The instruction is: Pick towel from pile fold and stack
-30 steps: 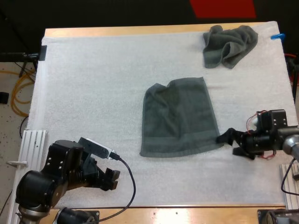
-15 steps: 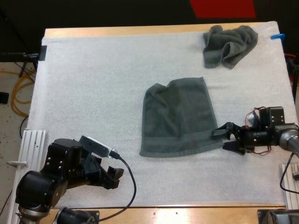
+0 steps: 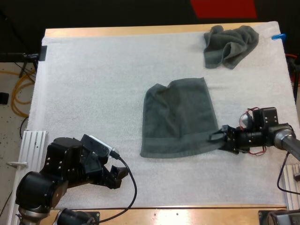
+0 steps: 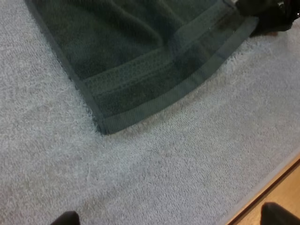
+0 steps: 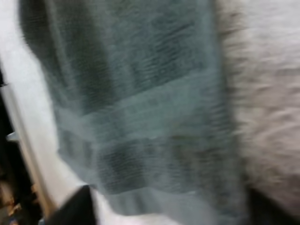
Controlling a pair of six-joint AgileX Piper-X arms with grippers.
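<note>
Lying flat on the white mat [image 3: 93, 89], the spread towel [image 3: 178, 119] has its near right corner between the parted fingers of the right gripper [image 3: 216, 138]. The left gripper [image 3: 121, 174], fingers also apart, hovers near the towel's near left corner. A crumpled towel [image 3: 229, 44] sits far right.

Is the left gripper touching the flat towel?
Apart. The high view shows bare mat between the left gripper and the flat towel's near corner; the left wrist view agrees.

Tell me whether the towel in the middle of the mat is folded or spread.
Spread: the middle towel lies flat, its near hem showing, its far left corner rumpled.
</note>
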